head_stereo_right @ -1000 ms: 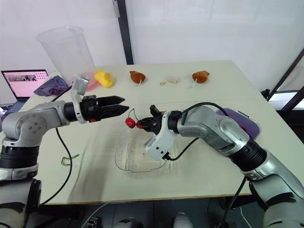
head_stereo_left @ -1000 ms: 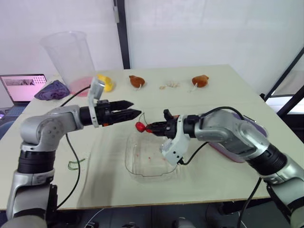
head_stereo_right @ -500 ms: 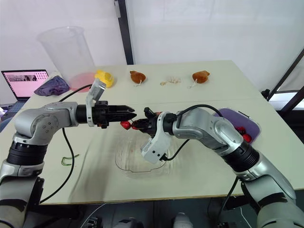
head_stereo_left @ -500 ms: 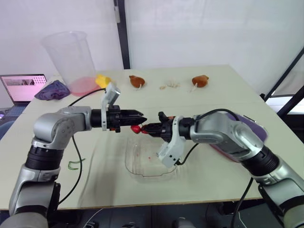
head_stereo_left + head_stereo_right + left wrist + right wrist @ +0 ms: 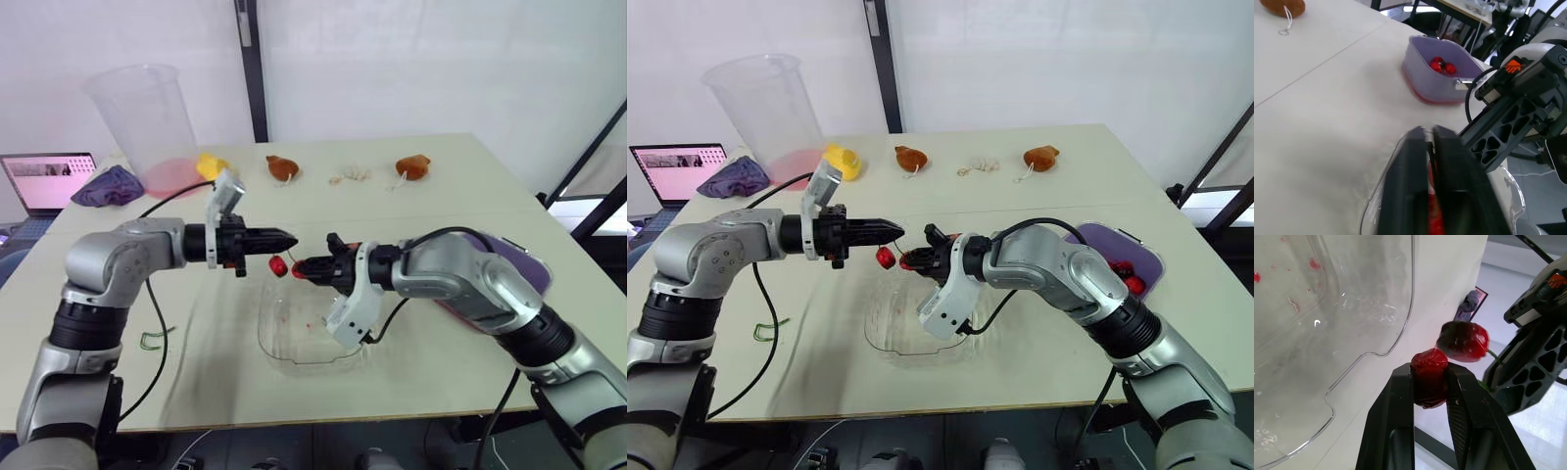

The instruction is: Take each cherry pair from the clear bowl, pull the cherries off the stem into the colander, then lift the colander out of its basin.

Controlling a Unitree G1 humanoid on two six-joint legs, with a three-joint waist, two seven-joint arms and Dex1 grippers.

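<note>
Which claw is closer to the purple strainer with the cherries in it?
Right. The right claw, pinching a cherry near the clear bowl, is on the side of the purple strainer. The left claw faces it from farther away, beyond the cherry.

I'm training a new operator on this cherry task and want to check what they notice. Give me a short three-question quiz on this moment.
1. True or false: the right gripper is shut on a cherry.
2. What does the left gripper pinch? A) nothing B) the stem C) both cherries
3. Fill in: the loose cherries lie in the purple ____.

Key: 1 true; 2 B; 3 colander.
</note>
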